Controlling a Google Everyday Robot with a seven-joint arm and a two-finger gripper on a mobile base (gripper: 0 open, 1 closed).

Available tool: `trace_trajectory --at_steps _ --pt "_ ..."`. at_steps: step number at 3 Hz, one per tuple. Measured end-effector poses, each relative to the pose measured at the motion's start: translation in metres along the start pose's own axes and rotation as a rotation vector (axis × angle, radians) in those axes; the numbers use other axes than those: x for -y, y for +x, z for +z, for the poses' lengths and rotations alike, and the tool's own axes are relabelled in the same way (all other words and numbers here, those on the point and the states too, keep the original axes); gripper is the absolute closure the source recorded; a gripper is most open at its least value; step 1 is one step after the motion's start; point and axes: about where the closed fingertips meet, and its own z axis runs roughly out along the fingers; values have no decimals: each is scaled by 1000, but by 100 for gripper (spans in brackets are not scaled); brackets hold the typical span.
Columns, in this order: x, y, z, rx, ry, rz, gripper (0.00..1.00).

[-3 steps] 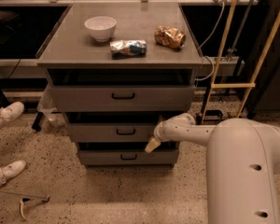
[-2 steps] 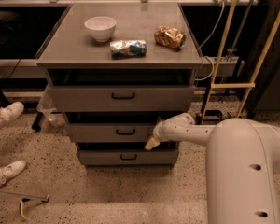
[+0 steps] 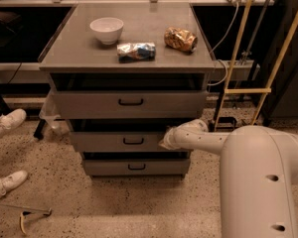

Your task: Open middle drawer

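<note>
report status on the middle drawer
End effector at the middle drawer front, right of its handle. Handle not held. Shoes on floor at left, away from the drawer.

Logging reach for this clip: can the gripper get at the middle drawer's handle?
Probably yes: the gripper hangs just right of the handle on the middle drawer, nothing between them.

pincer now at right end of middle drawer front
</note>
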Motion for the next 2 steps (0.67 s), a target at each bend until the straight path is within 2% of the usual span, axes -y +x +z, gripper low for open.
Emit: trace_trajectory --at_steps 1,2 --pt "0 0 0 0 0 0 85" --pt "3 -4 -7 0 0 0 100"
